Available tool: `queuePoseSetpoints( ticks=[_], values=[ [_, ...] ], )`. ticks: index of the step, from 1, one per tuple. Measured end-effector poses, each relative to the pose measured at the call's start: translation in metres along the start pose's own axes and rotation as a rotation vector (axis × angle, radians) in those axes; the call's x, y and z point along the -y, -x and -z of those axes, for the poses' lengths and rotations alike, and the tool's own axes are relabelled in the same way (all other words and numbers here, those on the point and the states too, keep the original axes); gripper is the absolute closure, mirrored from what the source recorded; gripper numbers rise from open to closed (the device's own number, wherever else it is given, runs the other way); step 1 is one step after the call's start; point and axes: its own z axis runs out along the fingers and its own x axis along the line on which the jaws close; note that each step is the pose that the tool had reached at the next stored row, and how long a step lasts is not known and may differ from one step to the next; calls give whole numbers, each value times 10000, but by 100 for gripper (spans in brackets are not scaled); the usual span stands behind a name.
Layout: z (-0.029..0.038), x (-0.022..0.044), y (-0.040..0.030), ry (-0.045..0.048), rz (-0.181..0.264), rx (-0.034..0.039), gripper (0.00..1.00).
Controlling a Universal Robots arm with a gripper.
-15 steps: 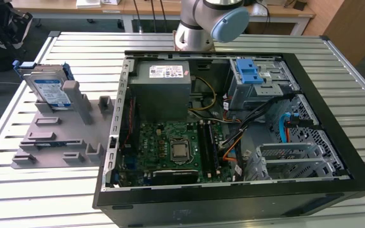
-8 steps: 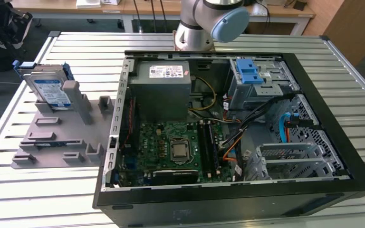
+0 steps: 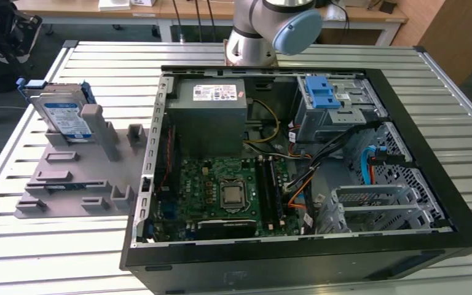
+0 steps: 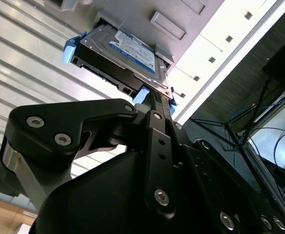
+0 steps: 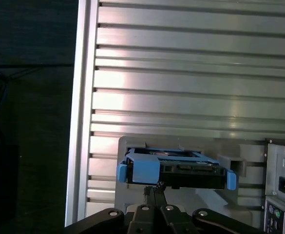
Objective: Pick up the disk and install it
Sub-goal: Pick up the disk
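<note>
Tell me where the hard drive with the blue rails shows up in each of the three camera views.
Exterior view: the disk stands on edge in the grey fixture, at the exterior view's left, outside the computer case.
Second wrist view: the disk, label showing, slotted in the grey fixture.
First wrist view: the disk seen edge-on, in the grey fixture.
Shared landmark: the grey fixture holding it.

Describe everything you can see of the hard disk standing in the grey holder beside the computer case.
The disk is a flat, rectangular drive of silver metal, with a blue-and-white label on its broad face and blue plastic rails ending in tabs. It stands on edge in a slot of the grey holder, at the exterior view's left of the open case. In the first wrist view a dark edge shows between its blue tabs. Only the holder touches it.
</note>
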Motion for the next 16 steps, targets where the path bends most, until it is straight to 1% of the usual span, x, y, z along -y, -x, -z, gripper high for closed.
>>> queuePoseSetpoints(
  ticks=[3,5,16],
  values=[
    [0,0,0,1,280,-10,89],
    [0,0,0,1,381,-14,89],
    [0,0,0,1,442,-16,89]
  ],
)
